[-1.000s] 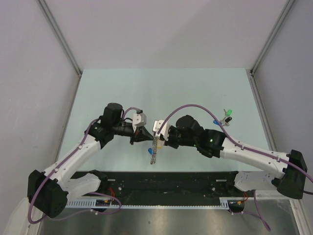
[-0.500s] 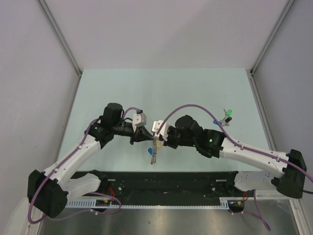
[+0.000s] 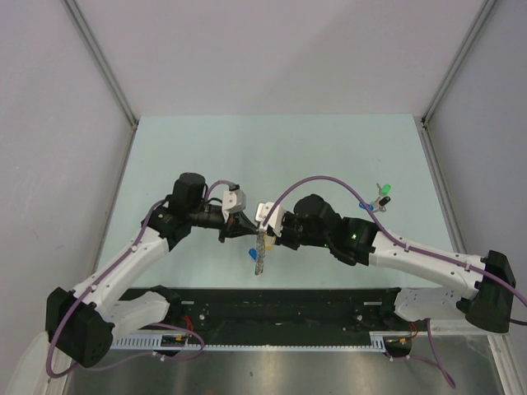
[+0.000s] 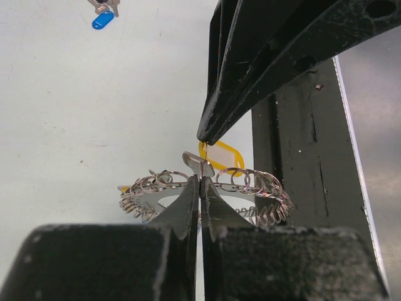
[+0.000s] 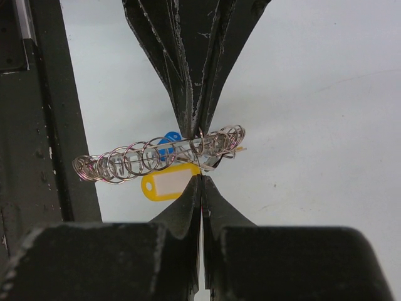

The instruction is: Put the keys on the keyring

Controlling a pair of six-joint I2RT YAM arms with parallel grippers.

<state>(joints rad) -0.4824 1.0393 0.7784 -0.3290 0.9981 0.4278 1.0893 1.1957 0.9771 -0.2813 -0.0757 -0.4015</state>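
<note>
Keyring [image 5: 125, 164] of looped grey wire is held edge-on above the pale green tabletop [image 3: 280, 156], near its black front rail [image 3: 288, 300], pinched between the pressed-together fingers of the left gripper [image 4: 199, 185]. The right gripper [image 5: 200, 183] is closed from the opposite side, apparently on the yellow-tagged key [image 5: 168, 184] at the ring. A blue key [image 3: 363, 206] and a green key [image 3: 383, 190] are seen lying near the right edge, within plain grey walls [image 3: 272, 58].

Both sets of jaws met tip to tip at the keyring [image 3: 260, 251], blocking each other; the far counter [image 3: 280, 148] lay open, loose keys [image 3: 381, 192] near its right edge.
</note>
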